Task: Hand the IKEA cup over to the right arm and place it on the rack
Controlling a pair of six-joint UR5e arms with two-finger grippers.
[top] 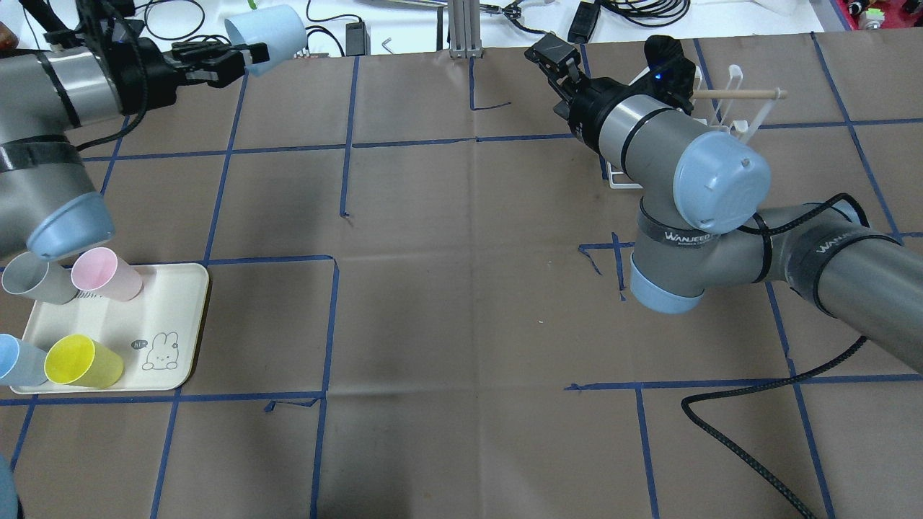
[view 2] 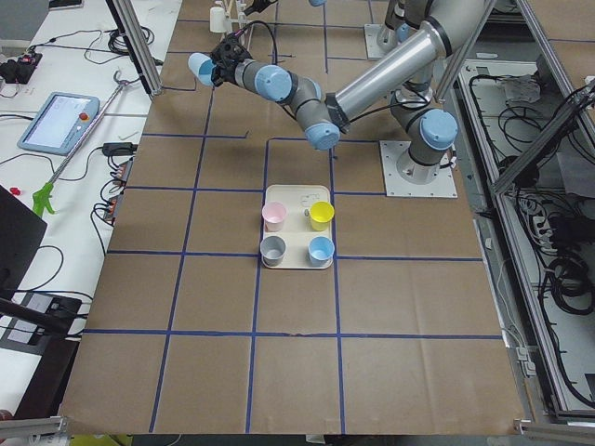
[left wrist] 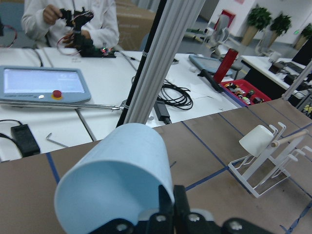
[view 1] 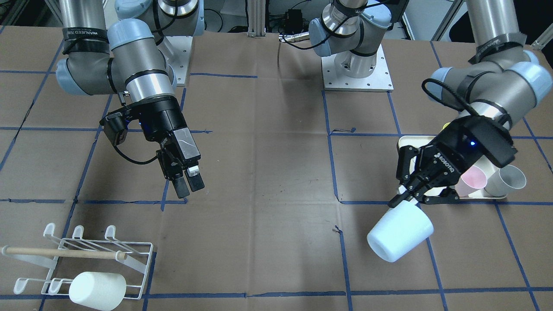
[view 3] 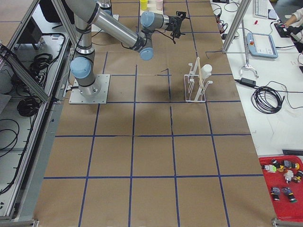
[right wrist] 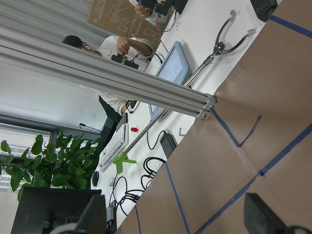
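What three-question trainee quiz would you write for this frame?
1. True or false: the right gripper holds a cup.
2. How many cups stand on the tray? A two, B four, C six.
3. Fill in: the cup on the rack is ___ in colour; the rack carries no other.
Key: 1 false, it is open and empty; the left gripper holds the pale blue cup. 2 B. 3 white.

Bright, even light falls from overhead; faint soft shadows lie on the brown paper (view 1: 268, 172) beside the rack (view 1: 86, 259). The white cup (view 1: 97, 290) on that rack nearly washes out. Close to my right wrist lens, my fingertips (right wrist: 261, 219) blur dark.
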